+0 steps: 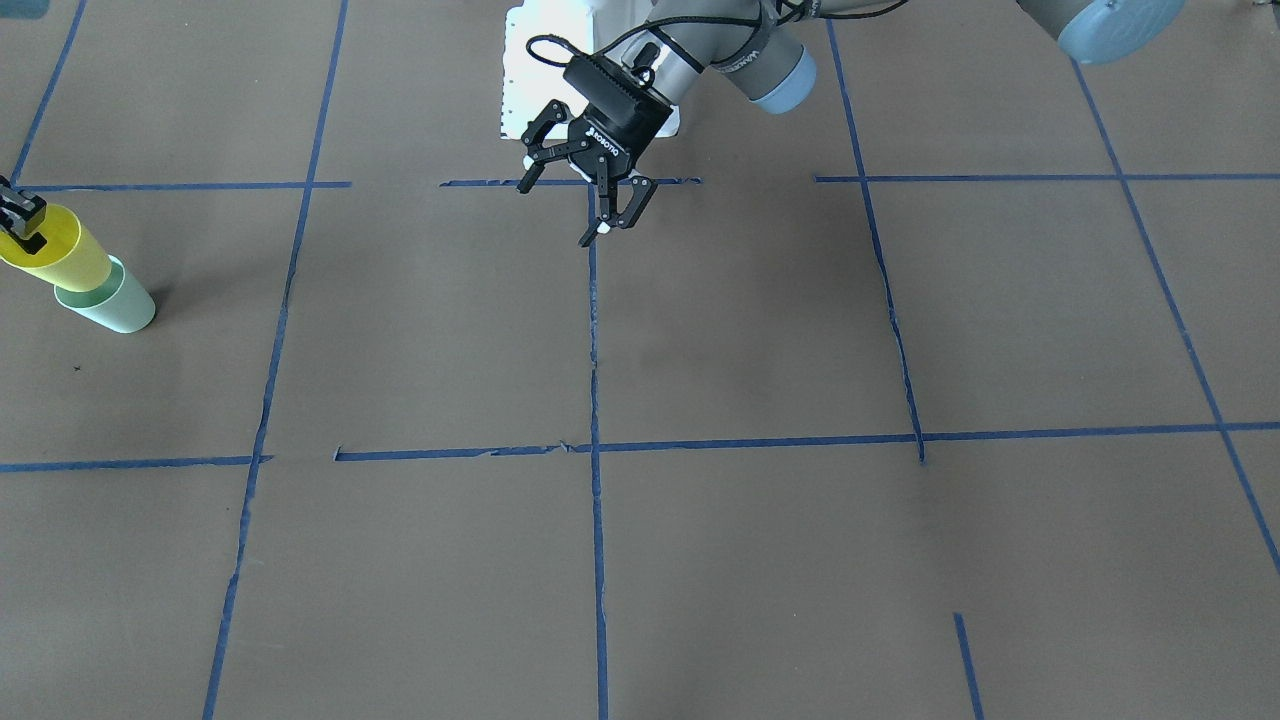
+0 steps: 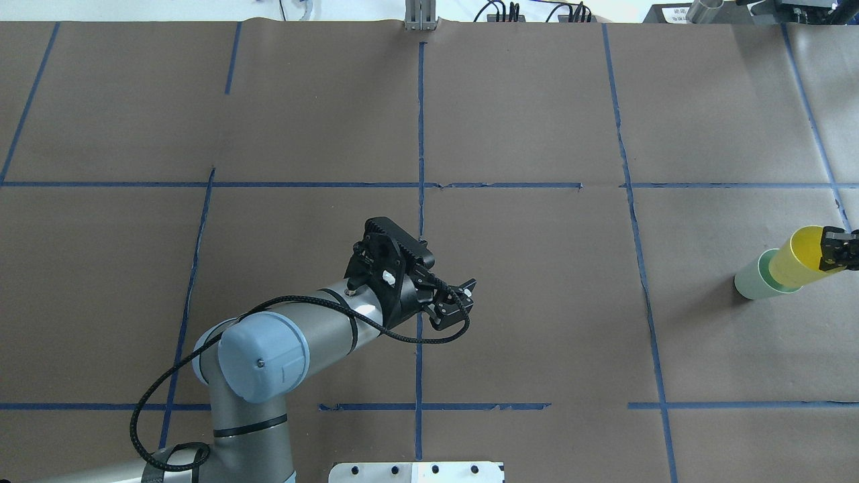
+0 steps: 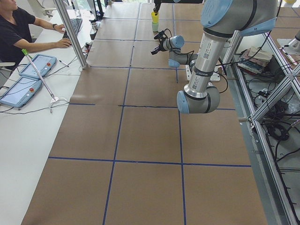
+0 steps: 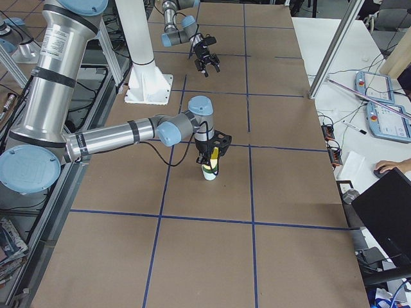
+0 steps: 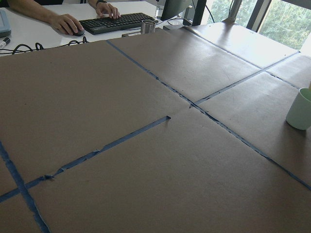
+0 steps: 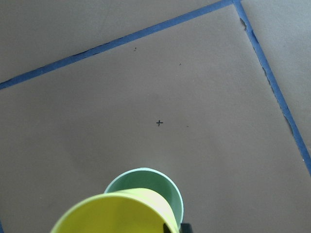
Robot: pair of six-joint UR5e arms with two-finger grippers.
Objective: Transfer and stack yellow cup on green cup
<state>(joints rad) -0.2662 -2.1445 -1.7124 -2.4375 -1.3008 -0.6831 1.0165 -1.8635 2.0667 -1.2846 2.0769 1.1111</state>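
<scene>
The yellow cup (image 1: 62, 250) is held tilted at the table's far right end, its lower end in the mouth of the green cup (image 1: 112, 302), which stands on the table. My right gripper (image 1: 20, 215) is shut on the yellow cup's rim. The overhead view shows the yellow cup (image 2: 798, 258), the green cup (image 2: 753, 282) and the right gripper (image 2: 839, 251). The right wrist view shows the yellow cup's rim (image 6: 116, 213) in front of the green cup's rim (image 6: 167, 187). My left gripper (image 1: 555, 213) is open and empty above the table's middle, far from both cups. It also shows in the overhead view (image 2: 456, 305).
Blue tape lines (image 2: 420, 134) divide the brown table paper into squares. The white base plate (image 2: 416, 471) lies at the robot's edge. An operator's side table with a keyboard (image 5: 116, 22) and tablets (image 3: 28, 75) runs along the far edge, behind metal posts (image 3: 70, 33).
</scene>
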